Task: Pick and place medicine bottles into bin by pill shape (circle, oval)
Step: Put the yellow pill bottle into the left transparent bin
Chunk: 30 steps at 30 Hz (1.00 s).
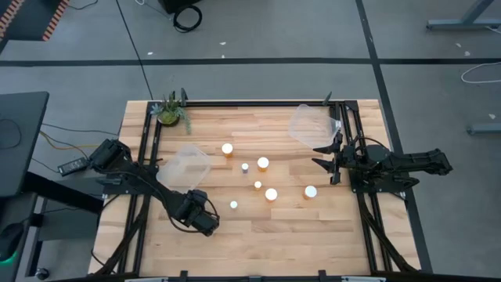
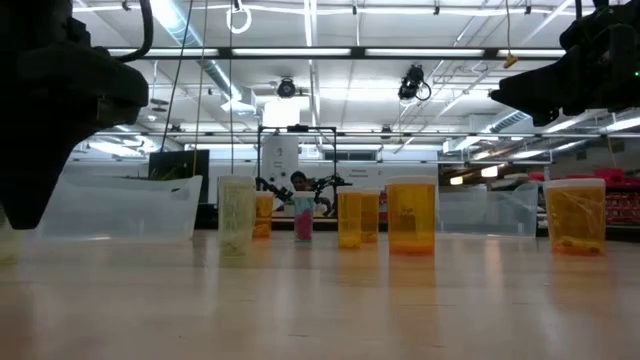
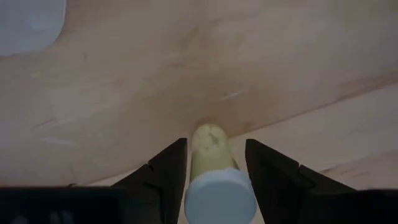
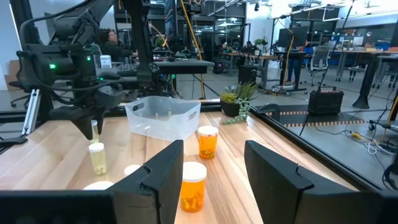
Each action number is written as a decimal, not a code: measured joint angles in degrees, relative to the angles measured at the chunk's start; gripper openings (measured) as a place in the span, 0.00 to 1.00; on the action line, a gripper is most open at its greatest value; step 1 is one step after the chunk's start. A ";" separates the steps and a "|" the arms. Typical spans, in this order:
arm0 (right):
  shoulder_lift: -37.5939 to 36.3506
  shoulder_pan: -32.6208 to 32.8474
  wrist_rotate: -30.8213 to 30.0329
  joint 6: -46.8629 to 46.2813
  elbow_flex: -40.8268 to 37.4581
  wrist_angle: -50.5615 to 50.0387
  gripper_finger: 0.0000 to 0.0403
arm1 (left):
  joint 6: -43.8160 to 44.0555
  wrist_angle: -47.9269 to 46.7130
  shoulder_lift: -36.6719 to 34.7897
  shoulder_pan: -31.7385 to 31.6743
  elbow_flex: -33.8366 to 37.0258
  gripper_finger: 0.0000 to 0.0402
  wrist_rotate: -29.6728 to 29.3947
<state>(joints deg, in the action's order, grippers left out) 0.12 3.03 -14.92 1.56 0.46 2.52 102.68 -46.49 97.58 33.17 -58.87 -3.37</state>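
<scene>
My left gripper point(image 1: 202, 218) points down near the table's front left and hides one medicine bottle in the high view. The left wrist view shows that bottle point(image 3: 210, 155), pale yellow with a white cap point(image 3: 219, 198), upright between the open fingers of my left gripper point(image 3: 214, 142). Several other medicine bottles stand upright on the table's middle point(image 1: 263, 163), the nearest point(image 1: 233, 204) just right of this gripper. My right gripper point(image 1: 319, 155) hangs level at the right side, open, with nothing between its fingers. My left gripper comes from above, pointing down, with one finger point(image 3: 169, 174) on each side of the bottle's body point(image 3: 205, 163). Only slim gaps show beside the body. I cannot tell whether the fingers touch it, nor whether its bottom is on the table.
A clear bin point(image 1: 186, 166) lies left of the bottles, just beyond my left gripper. A second clear bin point(image 1: 308, 123) sits at the far right. A potted plant point(image 1: 171, 111) stands at the far left corner. Bare wood lies along the front edge.
</scene>
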 joint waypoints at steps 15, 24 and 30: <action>0.01 0.00 0.00 0.00 0.01 0.00 0.44 | -0.81 0.67 -0.02 0.00 0.00 0.29 0.62; 0.02 0.00 0.00 0.00 -0.01 0.00 0.44 | -7.13 0.50 -0.04 -2.89 -0.76 0.31 3.21; 0.02 0.00 0.00 0.00 0.01 0.00 0.44 | -14.63 -1.62 -0.04 -6.73 -3.14 0.28 3.74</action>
<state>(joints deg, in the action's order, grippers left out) 0.14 3.02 -14.92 1.56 0.47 2.52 88.05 -48.12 97.54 26.44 -62.01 0.37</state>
